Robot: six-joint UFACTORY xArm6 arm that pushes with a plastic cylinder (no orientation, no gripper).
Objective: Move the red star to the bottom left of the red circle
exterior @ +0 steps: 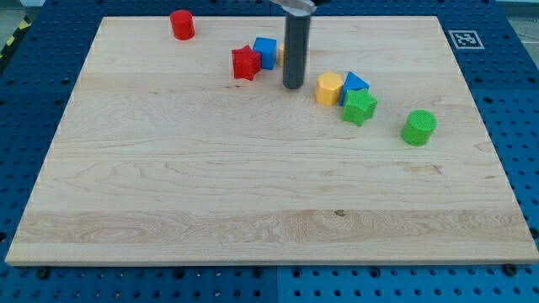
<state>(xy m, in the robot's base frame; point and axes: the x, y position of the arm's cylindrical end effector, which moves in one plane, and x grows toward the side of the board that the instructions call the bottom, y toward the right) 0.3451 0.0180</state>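
Note:
The red star lies near the view's top, left of centre, touching a blue cube at its upper right. The red circle stands further to the upper left, near the board's top edge. My tip rests on the board just right of the red star and to the lower right of the blue cube, apart from both. The rod hides part of a yellow block behind it.
A cluster sits right of my tip: a yellow block, a blue block and a green star. A green cylinder stands further right. The wooden board ends at blue pegboard.

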